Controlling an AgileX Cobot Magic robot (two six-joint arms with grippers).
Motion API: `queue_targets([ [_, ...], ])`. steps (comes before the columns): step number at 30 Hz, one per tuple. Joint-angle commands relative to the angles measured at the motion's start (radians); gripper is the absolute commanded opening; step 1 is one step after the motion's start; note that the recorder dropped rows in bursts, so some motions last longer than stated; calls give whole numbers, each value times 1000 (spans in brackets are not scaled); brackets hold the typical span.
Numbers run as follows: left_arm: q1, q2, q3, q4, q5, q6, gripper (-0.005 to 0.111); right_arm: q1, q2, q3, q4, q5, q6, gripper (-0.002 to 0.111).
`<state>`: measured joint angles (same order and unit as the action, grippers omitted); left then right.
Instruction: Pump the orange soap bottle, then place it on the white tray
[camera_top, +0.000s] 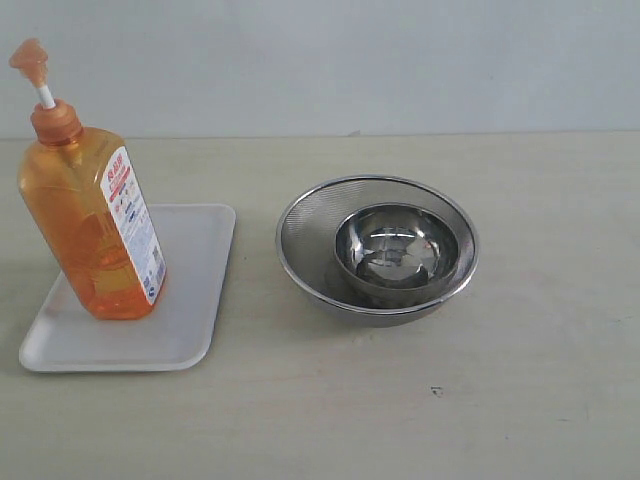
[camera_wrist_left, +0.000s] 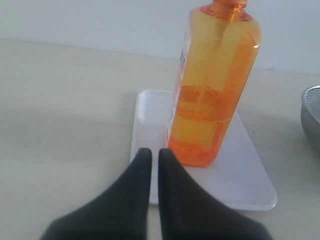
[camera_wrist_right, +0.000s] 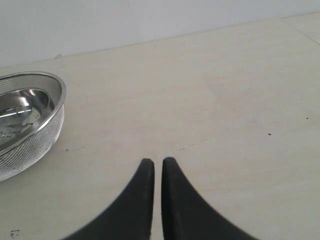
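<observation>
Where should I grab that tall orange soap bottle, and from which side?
Probably grip the translucent orange plastic soap bottle mid-body, below its shoulder, level from the left tool's side: it stands upright on the flat white tray, broad there, thin at the pump.

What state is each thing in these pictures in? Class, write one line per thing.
orange soap bottle: upright on the tray, pump head up, unheld.
white tray: flat on the table, carrying the bottle.
mesh strainer: upright, holding the bowl.
steel bowl: upright inside the strainer.
left pincer: shut, empty.
right pincer: shut, empty.
</observation>
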<state>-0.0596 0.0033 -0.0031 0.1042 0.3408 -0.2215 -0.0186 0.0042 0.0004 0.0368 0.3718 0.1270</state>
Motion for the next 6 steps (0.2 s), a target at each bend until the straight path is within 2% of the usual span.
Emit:
queue_targets([
  [1, 4, -3, 3, -10, 0, 5, 5, -3, -4, 0, 1, -7, -1, 1],
  [6, 4, -3, 3, -10, 0, 5, 5, -3, -4, 0, 1, -7, -3, 1],
])
